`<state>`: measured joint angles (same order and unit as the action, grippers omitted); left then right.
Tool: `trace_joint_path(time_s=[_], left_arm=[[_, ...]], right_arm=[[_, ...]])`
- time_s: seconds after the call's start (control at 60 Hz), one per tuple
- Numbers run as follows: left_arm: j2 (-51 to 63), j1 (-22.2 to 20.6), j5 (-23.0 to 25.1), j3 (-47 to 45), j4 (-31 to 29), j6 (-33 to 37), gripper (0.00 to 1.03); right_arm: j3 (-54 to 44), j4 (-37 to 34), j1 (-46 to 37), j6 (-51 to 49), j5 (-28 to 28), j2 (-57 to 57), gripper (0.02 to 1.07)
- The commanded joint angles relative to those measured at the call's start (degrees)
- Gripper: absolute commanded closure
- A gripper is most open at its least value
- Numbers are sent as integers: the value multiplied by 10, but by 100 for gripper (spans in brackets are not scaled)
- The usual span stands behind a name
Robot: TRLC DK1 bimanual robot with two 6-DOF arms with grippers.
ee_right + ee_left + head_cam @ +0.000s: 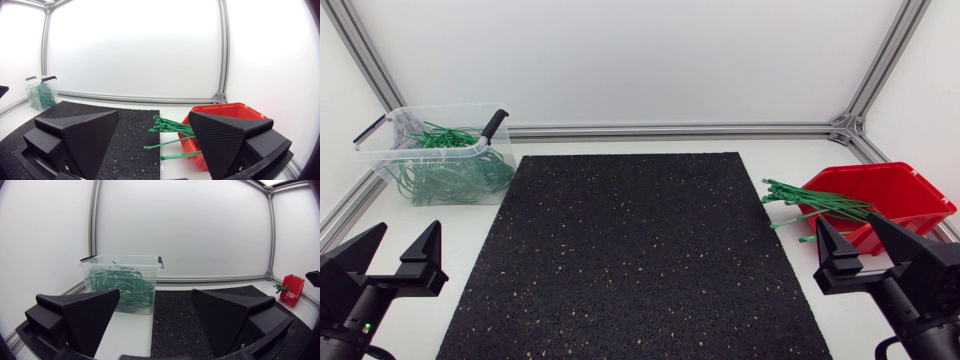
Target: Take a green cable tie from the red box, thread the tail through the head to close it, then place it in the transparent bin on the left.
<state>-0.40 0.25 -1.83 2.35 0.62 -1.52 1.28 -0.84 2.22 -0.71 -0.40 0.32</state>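
My left claw (404, 235) and right claw (848, 225) stand wide open, empty. Green cable ties (815, 205) overhang the red box (905, 190), right; transparent bin (380, 150), far left.

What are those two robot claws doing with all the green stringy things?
Nothing is being held right now. The left gripper and the right gripper are both open and empty, one at each near corner of the black mat. Straight green cable ties stick out of the red box, just ahead of the right gripper. The transparent bin on the left already holds a pile of looped ties.
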Motion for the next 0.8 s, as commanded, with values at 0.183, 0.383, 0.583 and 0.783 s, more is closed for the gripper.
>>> trace_joint_path(time_s=[0.183,0.383,0.583,0.783], left_arm=[[-4,-3,-5,-23,-6,-6,3],[-4,-3,-5,-23,-6,-6,3],[-4,-3,-5,-23,-6,-6,3],[-4,-3,-5,-23,-6,-6,3]], right_arm=[[-13,2,6,-6,-4,-6,5],[-13,2,6,-7,-4,-6,5],[-13,2,6,-9,-4,-7,5],[-8,6,5,-13,-2,-7,5]])
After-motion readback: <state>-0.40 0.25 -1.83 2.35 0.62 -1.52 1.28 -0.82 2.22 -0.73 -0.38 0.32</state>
